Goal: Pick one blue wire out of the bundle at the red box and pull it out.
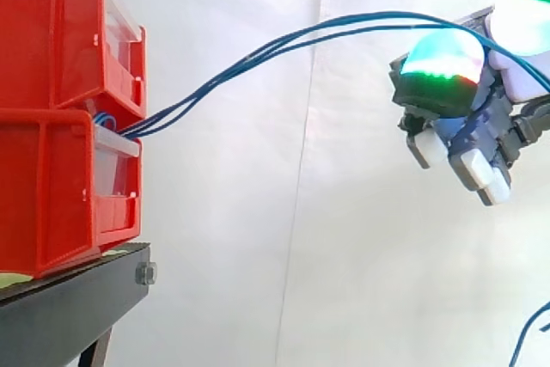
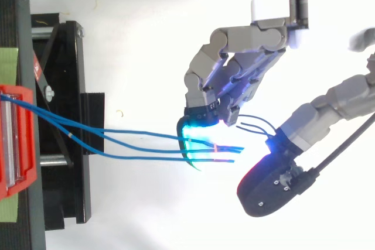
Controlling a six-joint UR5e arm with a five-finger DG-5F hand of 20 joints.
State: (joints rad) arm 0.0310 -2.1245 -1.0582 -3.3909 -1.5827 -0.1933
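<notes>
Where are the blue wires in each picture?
Side view: the blue wires come out of the red bins at the left and arch up to the hand at the upper right.
Top view: the blue wires run from the red bins at the left edge across the middle to the hand.
Shared landmark: the red bins, at the left in both views.

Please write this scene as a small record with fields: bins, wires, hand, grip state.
bins: two red bins, stacked on a black stand
wires: blue wires come out where the bins meet and span the air to the hand
hand: away from the bins, at the wires' far ends
grip: cannot tell
backdrop: white curtain
</notes>
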